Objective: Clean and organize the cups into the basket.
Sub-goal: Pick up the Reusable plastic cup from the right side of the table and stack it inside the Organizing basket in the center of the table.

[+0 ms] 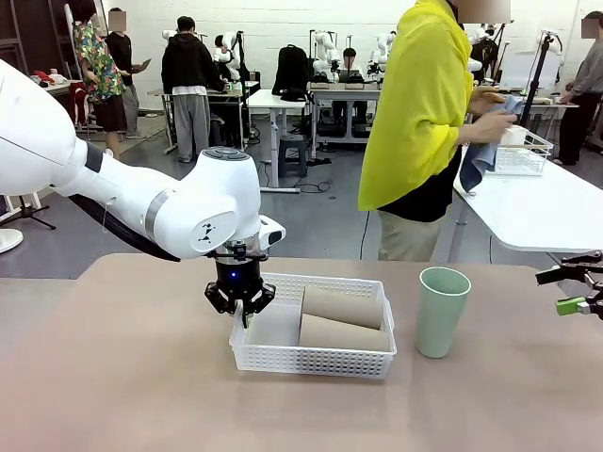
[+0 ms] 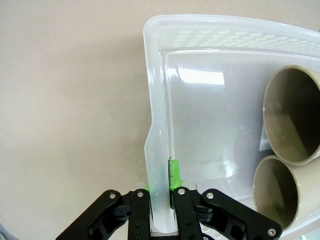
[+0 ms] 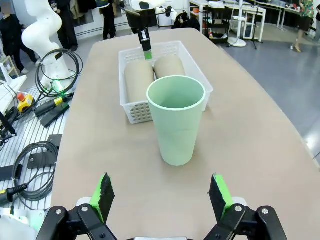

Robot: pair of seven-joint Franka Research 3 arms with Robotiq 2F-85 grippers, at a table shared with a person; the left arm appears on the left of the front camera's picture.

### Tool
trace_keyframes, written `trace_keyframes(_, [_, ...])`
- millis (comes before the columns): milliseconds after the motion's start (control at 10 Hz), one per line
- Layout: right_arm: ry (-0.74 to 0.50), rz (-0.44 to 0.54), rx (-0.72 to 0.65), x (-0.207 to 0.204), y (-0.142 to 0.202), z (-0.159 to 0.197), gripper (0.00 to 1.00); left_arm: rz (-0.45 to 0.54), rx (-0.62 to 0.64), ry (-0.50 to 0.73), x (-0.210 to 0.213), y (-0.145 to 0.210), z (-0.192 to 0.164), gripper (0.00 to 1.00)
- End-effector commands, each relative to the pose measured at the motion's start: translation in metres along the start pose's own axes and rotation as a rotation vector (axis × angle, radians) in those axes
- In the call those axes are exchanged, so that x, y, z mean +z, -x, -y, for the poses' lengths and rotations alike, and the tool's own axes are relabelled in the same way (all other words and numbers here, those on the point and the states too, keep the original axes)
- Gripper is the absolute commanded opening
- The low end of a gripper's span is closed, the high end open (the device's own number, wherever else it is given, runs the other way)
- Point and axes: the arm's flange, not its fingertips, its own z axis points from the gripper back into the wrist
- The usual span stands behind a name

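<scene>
Mint cup [image 3: 176,120] stands upright right of centre on the table [image 1: 113,377], before the right gripper [image 3: 161,192], jaws spread; grasping it likely comes next; beyond, two taupe cups [image 1: 341,320] lie in the basket [image 1: 311,360], whose left end wall the left gripper [image 2: 161,181] clamps.

Left half of basket [image 1: 311,363]: bare floor, open from above. Right half blocked by two brown cups [image 1: 343,307] lying side by side. left gripper [image 1: 243,314] clamped over basket's left wall (occupies that end). mint cup [image 1: 442,311] upright right of basket, gap between. Bare table [image 1: 141,395] between mint cup and right gripper [image 3: 161,186], jaws spread wide.
</scene>
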Motion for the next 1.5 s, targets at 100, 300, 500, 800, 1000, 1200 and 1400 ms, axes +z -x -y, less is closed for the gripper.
trace_keyframes(100, [-0.069,0.046,0.049,-0.033,0.018,0.016,1.00,0.002,-0.001,-0.003,0.002,0.000,0.000,0.00])
trace_keyframes(300, [-0.100,0.101,0.057,-0.052,0.027,0.027,1.00,0.002,-0.001,-0.003,0.002,0.000,0.000,0.00])
trace_keyframes(500, [-0.111,0.093,0.031,-0.069,0.033,0.037,1.00,0.002,-0.001,-0.003,0.002,0.000,0.000,0.00])
trace_keyframes(800, [-0.130,0.036,0.006,-0.109,0.043,0.046,1.00,0.002,-0.001,-0.003,0.002,0.000,0.000,0.00])
trace_keyframes(1000, [-0.114,0.011,0.029,-0.129,0.038,0.046,1.00,0.002,-0.001,-0.003,0.002,0.000,0.000,0.00])
trace_keyframes(1200, [-0.103,0.015,0.038,-0.144,0.031,0.046,1.00,0.002,-0.001,-0.003,0.002,0.000,0.000,0.00])
trace_keyframes(1400, [-0.140,0.004,0.033,-0.136,0.034,0.047,1.00,0.002,-0.001,-0.003,0.002,0.000,0.000,0.00])
